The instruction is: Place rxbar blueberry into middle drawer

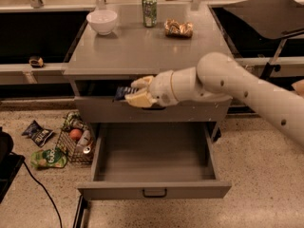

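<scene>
**A:** Where's the snack bar (121,92)?

**B:** It's pinched at one end between the two cream fingers of the gripper (131,92), which are closed on it. It hangs in front of the upper drawer (99,110), above the far left corner of the open drawer (190,190) and not inside it.

**A:** What might go wrong?

**B:** The wrapper looks thin, dark and slick, and most of it sticks out to the left unsupported. I'd guess it could slip or swing on the way down. Released here, it could clip the left wall or land by the wire basket (71,144) on the speckled floor.

**A:** And the drawer itself?

**B:** Plain grey sheet metal with a smooth, flat bottom, and a low front with a small black handle (154,192). A flat bar should rest well there.
</scene>
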Controlling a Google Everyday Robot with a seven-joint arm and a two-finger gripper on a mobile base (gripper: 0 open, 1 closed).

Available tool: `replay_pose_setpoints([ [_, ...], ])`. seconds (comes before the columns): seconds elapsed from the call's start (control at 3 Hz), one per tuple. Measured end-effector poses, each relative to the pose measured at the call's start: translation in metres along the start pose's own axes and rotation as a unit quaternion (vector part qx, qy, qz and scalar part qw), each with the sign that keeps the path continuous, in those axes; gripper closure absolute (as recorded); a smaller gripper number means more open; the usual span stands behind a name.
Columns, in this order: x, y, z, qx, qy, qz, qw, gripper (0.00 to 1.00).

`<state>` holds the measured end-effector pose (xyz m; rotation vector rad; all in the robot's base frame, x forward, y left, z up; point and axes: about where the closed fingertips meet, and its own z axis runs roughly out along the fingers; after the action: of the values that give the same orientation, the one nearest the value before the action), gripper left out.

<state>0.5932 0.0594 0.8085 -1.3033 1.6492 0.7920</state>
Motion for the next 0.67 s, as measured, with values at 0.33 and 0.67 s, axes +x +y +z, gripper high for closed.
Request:
replay_pose_setpoints([
  [0.33,0.062,0.025,0.020,0.005,0.005,0.046,0.9989,1.00],
  [0.67,0.118,0.042,0.042,-0.001,-0.004,0.096,0.9954,1.00],
])
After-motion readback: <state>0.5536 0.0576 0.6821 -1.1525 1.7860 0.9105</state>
